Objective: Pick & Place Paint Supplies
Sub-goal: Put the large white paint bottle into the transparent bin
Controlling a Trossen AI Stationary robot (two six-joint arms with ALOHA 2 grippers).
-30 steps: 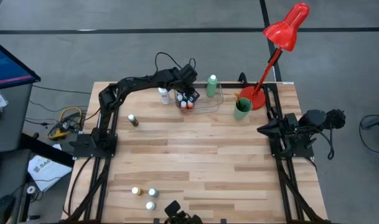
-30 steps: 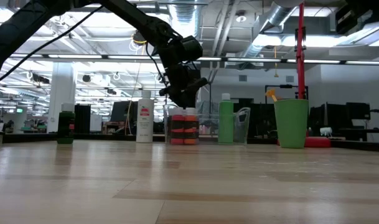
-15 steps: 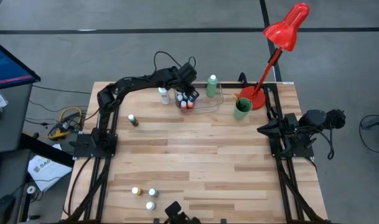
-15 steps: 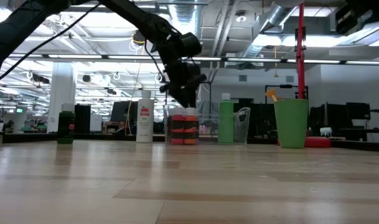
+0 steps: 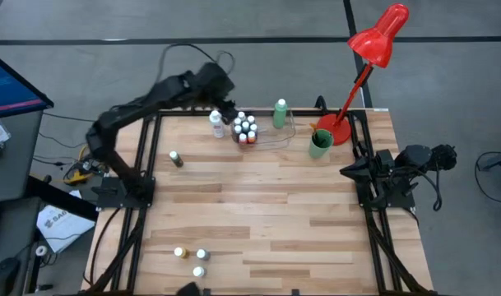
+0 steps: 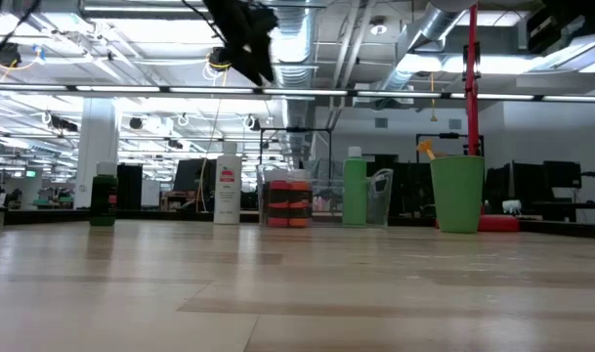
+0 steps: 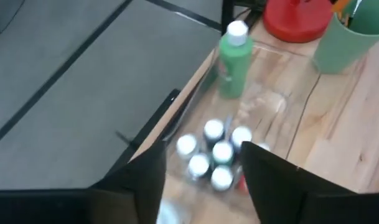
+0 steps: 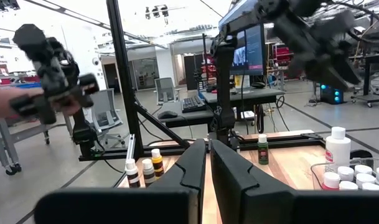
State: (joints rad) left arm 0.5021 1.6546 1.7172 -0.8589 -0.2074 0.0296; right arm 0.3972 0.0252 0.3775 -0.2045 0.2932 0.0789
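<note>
Several tiny white-capped bottles (image 5: 246,129) stand bunched in the clear tray (image 5: 271,136) at the far edge; in the left wrist view this bunch (image 7: 214,155) shows below my fingers. A tall green bottle (image 5: 280,113) stands at the tray's far side and a tall white bottle (image 5: 216,126) stands on the table to its left. One small dark green bottle (image 5: 176,159) stands alone, and three tiny bottles (image 5: 192,259) stand near the near edge. My left gripper (image 5: 227,109) (image 7: 201,186) hangs open and empty, high above the white bottle. My right gripper (image 5: 349,171) (image 8: 208,168) waits shut at the right edge.
A green cup (image 5: 320,143) stands right of the tray, next to the round base (image 5: 339,130) of a red lamp whose stem slants up over the far right corner. The middle of the wooden table (image 5: 266,205) is bare boards.
My left gripper has risen from just above the bunched bottles in the tray and drawn back toward the table's left and far edge. It now hangs much higher, and the caps it covered show in the high view.
</note>
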